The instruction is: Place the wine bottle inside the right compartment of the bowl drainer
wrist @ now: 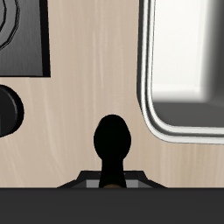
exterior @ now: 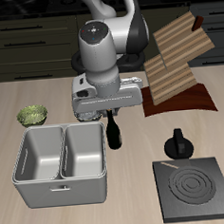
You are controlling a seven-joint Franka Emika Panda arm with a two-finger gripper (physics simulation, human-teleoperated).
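Black plate [exterior: 196, 190]: nearest the front edge, flat and square, spiral rings on top, lying on the bench [exterior: 141, 212].
Bowl drainer [exterior: 61, 166]: grey basin near the front edge too, two square wells side by side, small handle on its front wall; in the wrist view its rounded rim [wrist: 149, 105] shows just beside the bottle.
Knobbed object [exterior: 176, 145]: black, round top, standing just behind the plate, well apart from the drainer.
Wine bottle [exterior: 114, 135]: here it is, dark and slim, upright just outside the drainer's wall, beside the right compartment, not in it; whether its base touches the bench I cannot tell.
Pincer [exterior: 113, 121]: right on top of the bottle, and in the wrist view [wrist: 112, 179] the fingers sit close on either side of the dark bottle [wrist: 113, 140], clamped on its upper part.
Green bowl [exterior: 32, 115]: small, farther back than the drainer.
Wooden rack [exterior: 179, 61]: at the far side, slats leaning, on a dark mat.
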